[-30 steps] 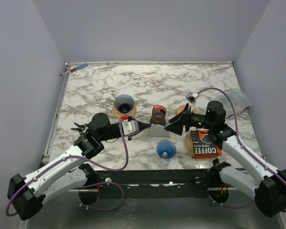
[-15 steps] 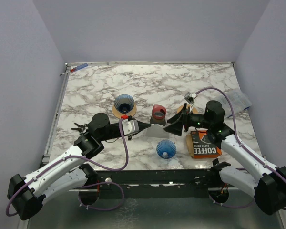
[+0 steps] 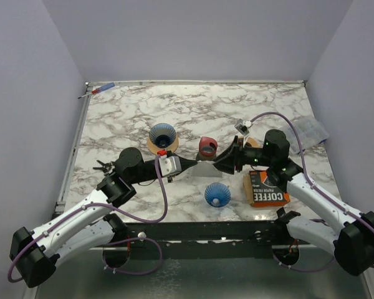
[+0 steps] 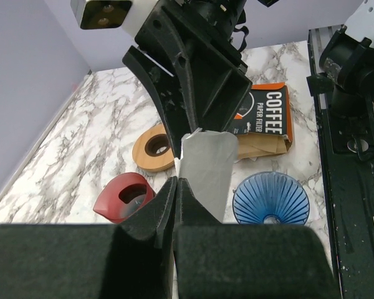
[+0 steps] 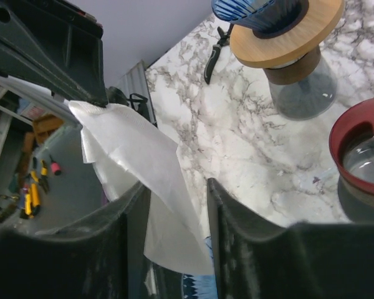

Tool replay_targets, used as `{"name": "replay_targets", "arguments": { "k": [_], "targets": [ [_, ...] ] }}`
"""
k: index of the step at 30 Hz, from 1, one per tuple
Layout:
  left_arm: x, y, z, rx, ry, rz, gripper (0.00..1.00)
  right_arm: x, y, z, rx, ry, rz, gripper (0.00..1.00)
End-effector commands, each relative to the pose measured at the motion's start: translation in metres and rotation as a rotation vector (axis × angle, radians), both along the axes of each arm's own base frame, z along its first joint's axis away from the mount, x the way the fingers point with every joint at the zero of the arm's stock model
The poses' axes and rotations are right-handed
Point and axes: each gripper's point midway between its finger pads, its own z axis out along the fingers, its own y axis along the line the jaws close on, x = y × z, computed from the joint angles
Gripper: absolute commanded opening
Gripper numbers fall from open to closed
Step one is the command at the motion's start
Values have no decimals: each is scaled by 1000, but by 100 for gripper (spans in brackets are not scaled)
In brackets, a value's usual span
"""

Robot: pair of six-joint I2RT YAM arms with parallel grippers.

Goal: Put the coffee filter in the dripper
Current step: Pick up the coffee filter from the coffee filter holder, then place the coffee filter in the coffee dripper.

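Note:
The white paper coffee filter hangs in the air over the table's middle, pinched at one edge by my shut left gripper. In the top view the filter sits between both grippers. My right gripper straddles the filter's free end; its fingers stand apart with the paper between them and a gap on the right. A blue ribbed dripper lies on the marble just below. Another blue dripper sits on a wooden collar over a glass carafe at back left.
A red cup stands behind the filter. An orange coffee filter box lies front right, with a wooden ring beyond it. Pliers lie left, a screwdriver at the back left, a plastic bag at right.
My right gripper has slid left onto the filter's free end and its jaws have narrowed. The left gripper holds still with the filter.

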Motion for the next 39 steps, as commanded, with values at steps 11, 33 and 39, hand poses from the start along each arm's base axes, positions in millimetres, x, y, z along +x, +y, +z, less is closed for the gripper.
{"name": "replay_targets", "arguments": {
  "k": [11, 33, 39],
  "targets": [
    [8, 5, 11, -75, 27, 65, 93, 11, 0, 26, 17, -30, -75, 0],
    [141, 6, 44, -210, 673, 707, 99, 73, -16, 80, -86, -3, -398, 0],
    [185, 38, 43, -238, 772, 815, 99, 88, -5, 95, -75, 5, -379, 0]
  ]
}}
